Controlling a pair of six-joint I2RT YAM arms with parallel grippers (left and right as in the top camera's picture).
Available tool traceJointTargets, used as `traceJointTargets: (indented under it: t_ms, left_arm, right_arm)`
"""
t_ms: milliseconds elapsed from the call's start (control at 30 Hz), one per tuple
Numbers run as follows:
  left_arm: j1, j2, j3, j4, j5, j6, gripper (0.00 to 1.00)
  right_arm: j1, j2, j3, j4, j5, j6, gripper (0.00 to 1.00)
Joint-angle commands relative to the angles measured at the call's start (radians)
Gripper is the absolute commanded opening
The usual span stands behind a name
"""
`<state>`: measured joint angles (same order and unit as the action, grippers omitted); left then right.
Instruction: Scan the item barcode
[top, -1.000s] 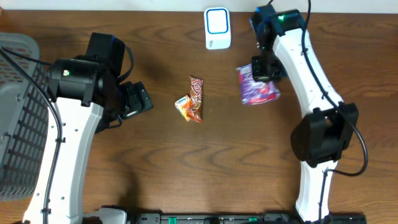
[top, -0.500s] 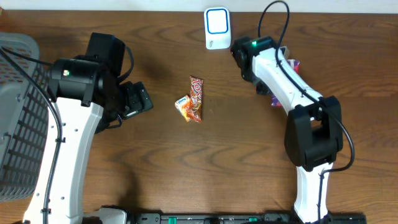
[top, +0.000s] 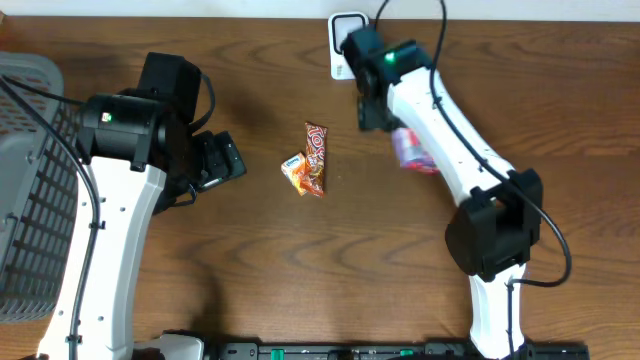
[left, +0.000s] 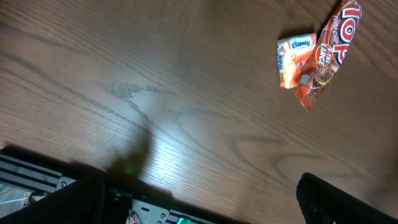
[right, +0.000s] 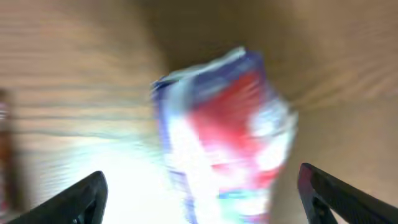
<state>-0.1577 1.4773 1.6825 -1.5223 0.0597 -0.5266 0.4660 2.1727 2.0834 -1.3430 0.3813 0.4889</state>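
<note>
Packet, blue-purple, red and white: blurred in both views, loose below the fingers of the right claw, touching neither. Right claw spread wide, pinching nothing. From overhead, placed just beside the right arm, below and right of the scanner. Flat on the counter or not, cannot tell. Scanner partly covered by the arm's wrist.

Nearer the middle: snack wrapper, orange-red, touching a small orange tissue pack at its left. Left claw spread wide, holding nothing, hanging left of that pair.

Far left: grey basket, only mesh wall and rim in frame, contents not made out.

Against one second ago:
- Packet then pinched in a closed right claw, out to the right of the scanner; now let go.
- Right wrist swung leftward, from right of the scanner to over its edge.
- Scanner fully exposed then.
- Wrapper, tissue pack, basket and left arm unmoved.
</note>
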Motion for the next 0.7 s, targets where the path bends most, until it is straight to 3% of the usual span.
traceJointTargets:
  t_ms: [0,167,333,667]
  left_arm:
    - [0.004,0.006,0.006,-0.006,-0.016,0.002,0.98]
    - [0.004,0.006,0.006,-0.006,-0.017,0.002,0.98]
    - [0.004,0.006,0.006,-0.006,-0.016,0.002,0.98]
    - [0.004,0.006,0.006,-0.006,-0.017,0.002,0.98]
  right_arm:
    - [-0.023,-0.008,0.118,-0.043,-0.073,-0.061,0.99]
    - [-0.102,-0.008,0.18,-0.11,-0.087,-0.113,0.99]
    - [-0.217,-0.007,0.137,-0.122,-0.344,-0.231,0.99]
    - [-0.365,-0.006,-0.19,0.107,-0.735,-0.364,0.98]
